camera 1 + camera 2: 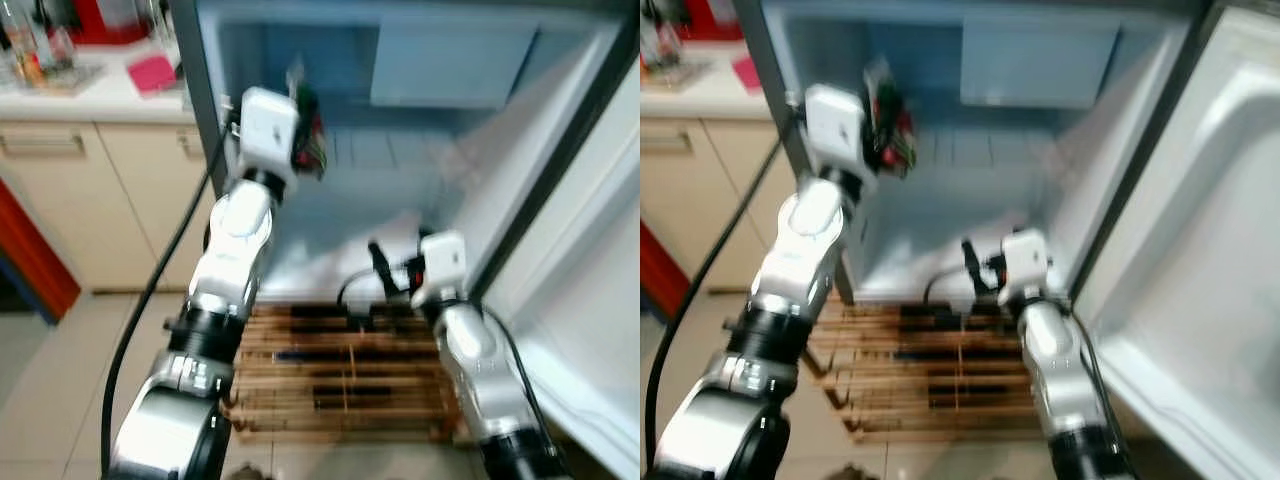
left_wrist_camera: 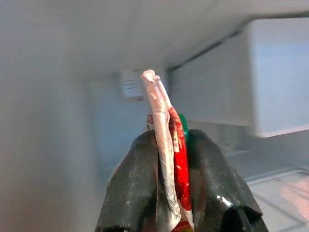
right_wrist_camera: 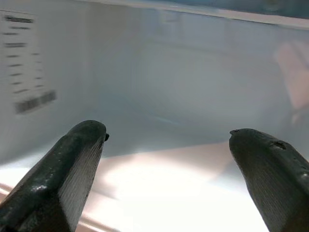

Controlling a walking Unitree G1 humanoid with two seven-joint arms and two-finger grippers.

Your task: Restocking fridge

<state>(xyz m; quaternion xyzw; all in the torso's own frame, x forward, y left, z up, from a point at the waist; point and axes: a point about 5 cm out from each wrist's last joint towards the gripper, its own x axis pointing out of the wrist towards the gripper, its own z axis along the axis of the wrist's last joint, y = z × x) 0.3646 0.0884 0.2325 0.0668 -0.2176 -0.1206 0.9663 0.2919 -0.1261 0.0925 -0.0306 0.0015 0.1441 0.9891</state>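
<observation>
White open fridge (image 1: pixel 400 150): interior bare, pale bin at upper back. Left pincer (image 2: pixel 174 159) clamped on flat red-green-white foil packet (image 2: pixel 166 159), held high inside near fridge's left wall. Right pincer (image 3: pixel 166 140), fingers apart, hovered low above fridge floor. Brown slatted wooden rack (image 1: pixel 340 375) lay at the fridge's front edge

Bright, cool light throughout; both eye views are motion-blurred and soft.

One open fridge (image 1: pixel 480 150), one packet (image 2: pixel 166 159) pinched in the left tool (image 2: pixel 169 193), one spread right tool (image 3: pixel 166 140), one wooden slat mat (image 1: pixel 340 375), and one pink item (image 1: pixel 152 73) on the surface (image 1: pixel 100 95).
</observation>
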